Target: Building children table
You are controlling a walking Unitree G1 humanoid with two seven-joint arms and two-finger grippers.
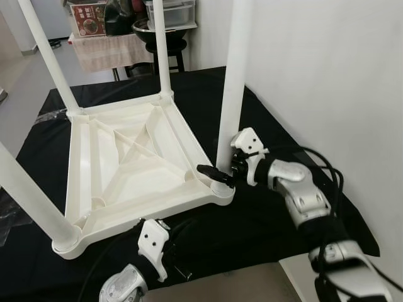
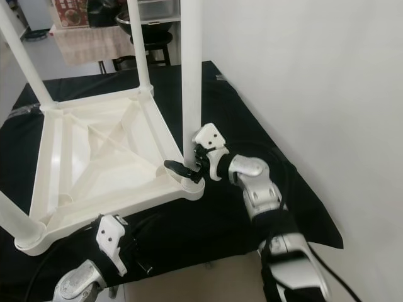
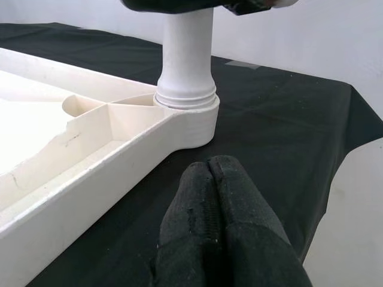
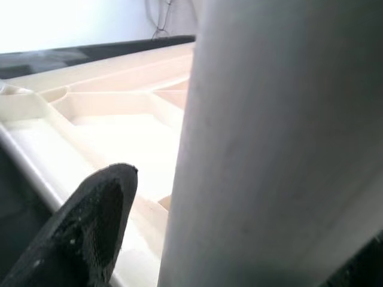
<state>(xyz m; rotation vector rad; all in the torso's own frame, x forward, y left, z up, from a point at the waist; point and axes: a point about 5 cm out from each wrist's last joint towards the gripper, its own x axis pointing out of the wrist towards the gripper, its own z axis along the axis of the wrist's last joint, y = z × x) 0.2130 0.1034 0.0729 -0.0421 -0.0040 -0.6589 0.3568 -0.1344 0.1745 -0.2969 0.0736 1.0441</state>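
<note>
A white plastic children's table (image 1: 145, 217) lies upside down on a black cloth, its ribbed underside facing up. Its legs stand upright at the corners: near right (image 1: 233, 82), far right (image 1: 160, 50), far left (image 1: 50, 56) and near left (image 1: 31, 201). My right gripper (image 1: 219, 168) is at the base of the near right leg, with the leg between its fingers; one black finger (image 4: 90, 227) lies against it. My left gripper (image 3: 209, 173) is shut with nothing in it, low over the cloth just in front of the table's near edge, facing that same corner socket (image 3: 187, 110).
The black cloth (image 1: 264, 220) covers the work surface and ends close in front of me, where a light floor strip (image 1: 239, 283) shows. A white wall (image 1: 327, 75) rises close on the right. A black stool (image 1: 178, 45) and cluttered shelving stand at the back.
</note>
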